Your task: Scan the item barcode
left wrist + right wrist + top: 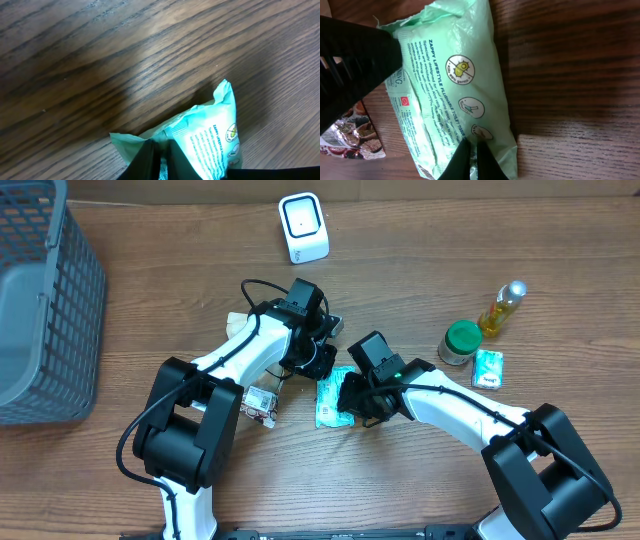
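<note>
The item is a pale green wipes packet (329,404) with printed text, lying on the wooden table. My left gripper (322,372) is shut on its top crimped end; in the left wrist view the packet (210,145) is pinched between the dark fingers of that gripper (162,162). My right gripper (347,400) is shut on the packet's right edge, and the right wrist view shows that gripper (475,160) nipping the packet (455,75) near its lower end. The white barcode scanner (303,227) stands at the back of the table. A barcode shows in some views.
A grey basket (45,310) fills the far left. A small colourful sachet (260,406) lies left of the packet. At the right stand a yellow bottle (503,307), a green-lidded jar (460,342) and a small teal packet (488,369).
</note>
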Controlling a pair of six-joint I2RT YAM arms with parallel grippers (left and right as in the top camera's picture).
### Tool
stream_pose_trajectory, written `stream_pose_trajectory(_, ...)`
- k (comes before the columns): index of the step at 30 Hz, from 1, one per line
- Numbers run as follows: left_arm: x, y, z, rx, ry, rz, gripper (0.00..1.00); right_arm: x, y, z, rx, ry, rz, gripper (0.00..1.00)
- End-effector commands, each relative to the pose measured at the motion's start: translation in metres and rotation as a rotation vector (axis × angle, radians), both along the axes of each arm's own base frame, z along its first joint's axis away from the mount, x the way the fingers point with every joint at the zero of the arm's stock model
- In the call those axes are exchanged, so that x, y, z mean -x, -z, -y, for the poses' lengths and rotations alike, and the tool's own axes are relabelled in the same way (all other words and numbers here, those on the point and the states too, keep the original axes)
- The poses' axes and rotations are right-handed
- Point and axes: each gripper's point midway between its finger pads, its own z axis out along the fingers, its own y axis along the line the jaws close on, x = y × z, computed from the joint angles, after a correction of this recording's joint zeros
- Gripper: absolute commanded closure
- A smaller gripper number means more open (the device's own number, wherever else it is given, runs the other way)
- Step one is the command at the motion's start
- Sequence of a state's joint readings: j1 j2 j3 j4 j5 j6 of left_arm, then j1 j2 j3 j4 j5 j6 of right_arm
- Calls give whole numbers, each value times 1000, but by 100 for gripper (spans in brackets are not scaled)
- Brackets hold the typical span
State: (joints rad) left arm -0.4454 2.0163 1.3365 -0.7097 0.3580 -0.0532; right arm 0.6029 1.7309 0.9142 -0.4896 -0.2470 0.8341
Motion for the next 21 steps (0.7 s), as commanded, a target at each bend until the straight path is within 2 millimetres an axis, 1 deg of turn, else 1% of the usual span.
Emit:
stream_pose_trajectory(1,-17,2,-14,-84,-49,48,91,10,22,12,69,11,-52,96)
stream_pose_trajectory(6,-39,-32,-3,-50,-79,94,89,10,22,12,68,11,-51,96)
stream_pose_trajectory(8,-43,-43,1,-39,-86,101,89,8,21,10,64,11,-46,96)
stream_pose_trajectory(10,-44,-52,6,-13,-78,94,88,2,13,5,36,-23,-26,96)
stream_pose_trajectory(13,-34,-56,16,47,-54,50,88,-9,-11,-3,-20,-75,2,96)
stream_pose_trajectory(17,-22,-52,8,10,-26,8,90,-29,-44,-6,-48,-108,82,96)
stream_pose_trajectory(19,-18,-51,5,1,-28,-9,90,-39,-56,-7,-63,-117,127,96)
stream_pose_trajectory(21,-17,-50,4,-2,-28,-16,89,-49,-60,-7,-70,-103,158,94)
